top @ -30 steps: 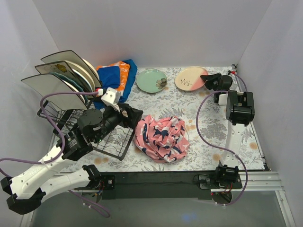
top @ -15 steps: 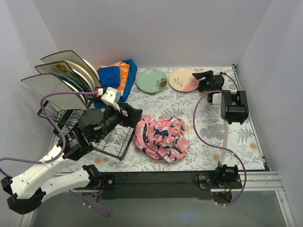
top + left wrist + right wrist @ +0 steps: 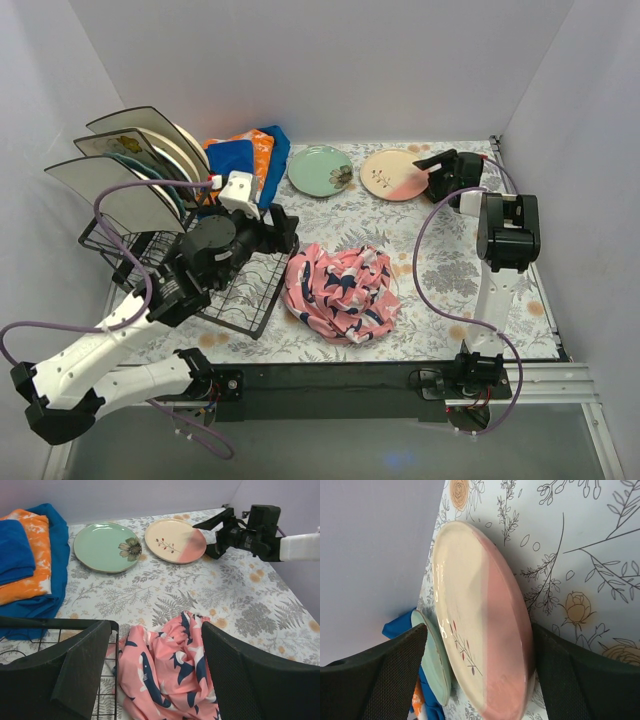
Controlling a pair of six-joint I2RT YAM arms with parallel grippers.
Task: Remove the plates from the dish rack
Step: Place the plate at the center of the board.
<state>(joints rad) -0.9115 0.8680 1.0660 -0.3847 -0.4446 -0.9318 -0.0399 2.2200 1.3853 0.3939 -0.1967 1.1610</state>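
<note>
The flower-printed table cover (image 3: 450, 270) carries everything. At its left stands the black wire dish rack (image 3: 250, 295). In the rack's upright slots at the far left lean the ceramic plates yet to be unloaded (image 3: 135, 165), stacked close on edge, a cream square one nearest the front. A crumpled pink patterned cloth (image 3: 340, 290) lies mid-table, and folded blue-and-orange cloths (image 3: 245, 160) sit at the back beside the rack.

Two plates lie flat at the back, near each other: a round mint green plate with a flower (image 3: 320, 170) and a round cream-and-pink plate (image 3: 393, 174). My right pincer (image 3: 432, 172) sits at the pink plate's right edge, fingers spread wide to either side of the rim and pinching nothing. My left pincer (image 3: 280, 230) hangs over the rack's back right corner, also spread and empty.

I judge these plates stiff, glazed, slick and breakable, with some weight. I would take each racked one by its upper rim and lift straight out of its slot.
</note>
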